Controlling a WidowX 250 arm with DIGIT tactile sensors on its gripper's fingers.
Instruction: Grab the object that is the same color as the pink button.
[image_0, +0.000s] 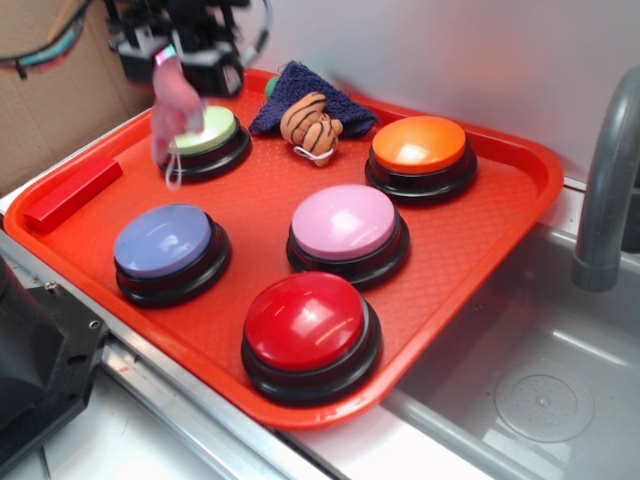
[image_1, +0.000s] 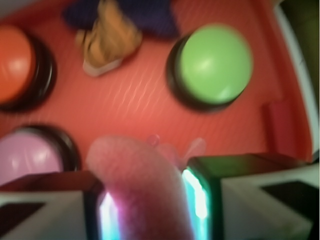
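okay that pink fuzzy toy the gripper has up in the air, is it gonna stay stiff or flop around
Probably floppy: the pink plush toy hangs limp below the gripper, its thin white loop dangling. It looks soft, likely light. The fuzzy surface squeezed between the fingers suggests it shouldn't slip easily.

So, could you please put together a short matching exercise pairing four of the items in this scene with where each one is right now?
Things:
1. pink plush toy
2. tiger plush
3. red button
4. red block

Places:
A. lying against the dark blue cloth at the back of the tray
B. at the tray's front edge
C. hanging from the gripper above the tray, beside the green button
D. along the tray's left rim

Pairs: 1-C, 2-A, 3-B, 4-D
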